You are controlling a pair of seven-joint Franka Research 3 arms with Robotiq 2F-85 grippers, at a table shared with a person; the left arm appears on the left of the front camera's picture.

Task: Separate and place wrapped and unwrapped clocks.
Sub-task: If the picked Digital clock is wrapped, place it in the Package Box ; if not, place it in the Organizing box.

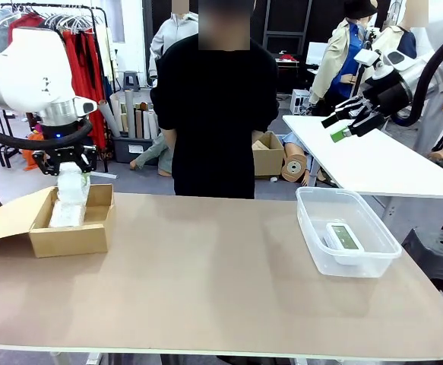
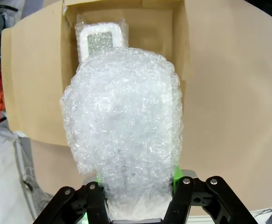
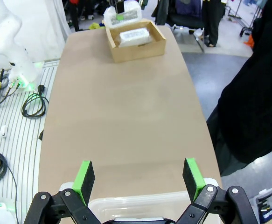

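left gripper (image 2: 136,198) is clamped on the round bundle (image 2: 122,126), pinching it near the top so most of the wrap sticks out past the fingers. it hangs just above the box (image 1: 73,220), and the flat bundle (image 2: 101,39) is already lying inside toward one end. so i'd say this is the drop-off step for the second wrapped one.

to do it well: lower into the bare part of the box beside the flat bundle, not on top of it, and keep clear of the walls since the wrap is bulky and could catch. let go only once it's low, bubble wrap bounces.

right gripper (image 1: 349,122) is wide open with nothing in it, parked high above the bin (image 1: 312,209). the clock (image 1: 343,236) sits in that bin, so that side looks done.
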